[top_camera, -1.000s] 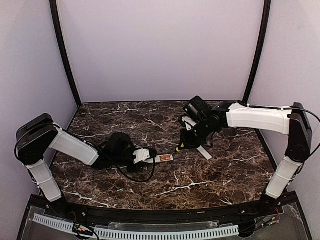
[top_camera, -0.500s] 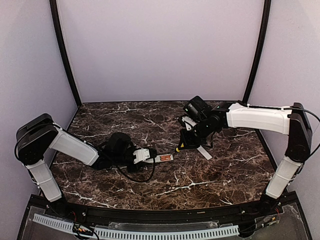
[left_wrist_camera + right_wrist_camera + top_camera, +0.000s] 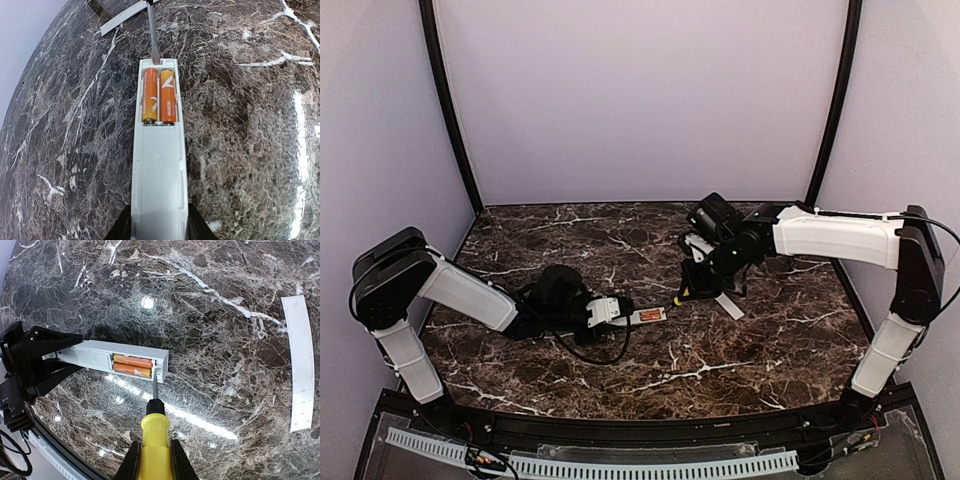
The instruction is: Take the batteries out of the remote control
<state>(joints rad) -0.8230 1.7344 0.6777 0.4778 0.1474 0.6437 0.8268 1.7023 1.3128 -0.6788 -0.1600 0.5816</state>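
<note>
The white remote control (image 3: 159, 165) lies on the marble with its back recess open and two orange batteries (image 3: 159, 96) side by side inside. My left gripper (image 3: 159, 232) is shut on the remote's near end. It also shows in the top view (image 3: 638, 316) and the right wrist view (image 3: 95, 356), batteries (image 3: 132, 366) visible. My right gripper (image 3: 154, 460) is shut on a yellow-handled screwdriver (image 3: 155, 437). Its thin blade tip (image 3: 155, 384) touches the remote's end wall beside the batteries. In the top view the right gripper (image 3: 692, 283) hovers just right of the remote.
A thin flat white strip (image 3: 299, 365) lies on the marble right of the remote, also in the top view (image 3: 728, 303) and the left wrist view (image 3: 127, 15). Black posts and lilac walls bound the table. The left arm's black body (image 3: 30, 365) is left of the remote.
</note>
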